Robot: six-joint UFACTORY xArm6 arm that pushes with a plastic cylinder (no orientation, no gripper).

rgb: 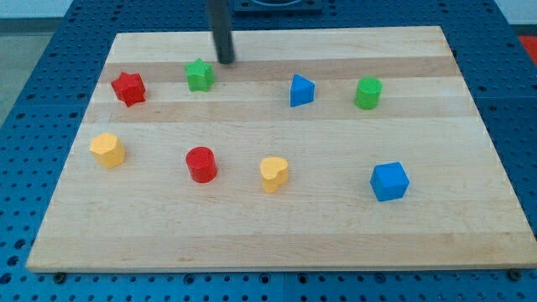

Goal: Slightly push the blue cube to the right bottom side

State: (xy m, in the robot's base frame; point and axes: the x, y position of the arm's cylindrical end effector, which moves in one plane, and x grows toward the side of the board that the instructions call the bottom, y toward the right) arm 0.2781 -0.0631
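Starting at the board's [277,239] left edge: a yellow block [107,150], roughly hexagonal, sits about halfway down that side. Just above it, toward the top-left corner, there's the red star [128,88]. Moving along, the green star [200,75] lies near the top edge, and here is my tip [226,60], planted just beside that green star, on its upper right, close but apparently not touching. The rod carries no jaws at all, so there is nothing to open or clench, and it holds nothing. Below, toward the bottom edge, the red cylinder [201,164] stands in the lower row, with the yellow heart [273,174] next along to its right. Up in the top row again, past the middle, a blue wedge-like block [301,91], and right of it the green cylinder [367,93], nearer the top-right corner. And now the one that matters: the blue cube [389,181], sitting toward the bottom-right corner, well apart from my tip, with the board's whole middle between them.
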